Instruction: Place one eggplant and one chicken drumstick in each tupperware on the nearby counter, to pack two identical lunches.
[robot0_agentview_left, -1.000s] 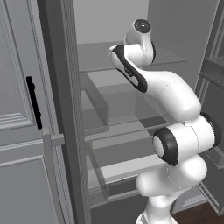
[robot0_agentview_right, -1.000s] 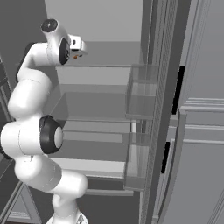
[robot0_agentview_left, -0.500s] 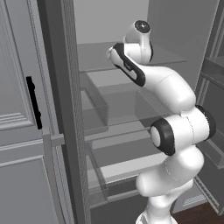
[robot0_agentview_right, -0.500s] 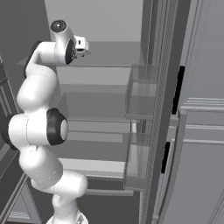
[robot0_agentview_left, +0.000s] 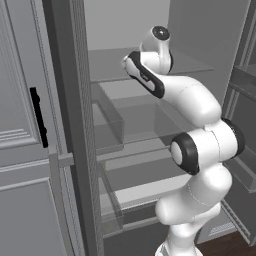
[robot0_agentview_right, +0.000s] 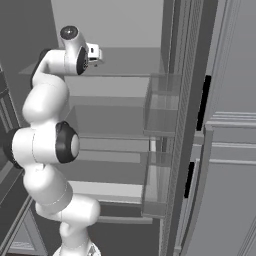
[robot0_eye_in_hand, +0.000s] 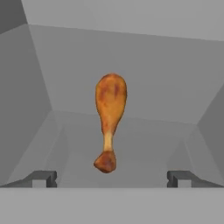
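A browned chicken drumstick (robot0_eye_in_hand: 110, 118) lies on the fridge's top shelf (robot0_eye_in_hand: 144, 87), its thick end away from me and its bone end towards me. My gripper (robot0_eye_in_hand: 111, 177) is open just short of the bone end, with one dark fingertip (robot0_eye_in_hand: 43, 178) on each side and nothing between them. From the right base view, the hand (robot0_agentview_right: 95, 54) reaches in over the top shelf. The eggplant, the tupperware and the counter are out of view.
The fridge stands open with glass shelves (robot0_agentview_left: 145, 127) and clear side bins (robot0_agentview_right: 161, 107). Grey panelled doors with black handles (robot0_agentview_left: 38, 117) flank the opening. The shelf's back and side walls (robot0_eye_in_hand: 26, 96) close in around the drumstick.
The arm has straightened upward and pushed the hand further in over the top shelf. The gripper has stayed open.
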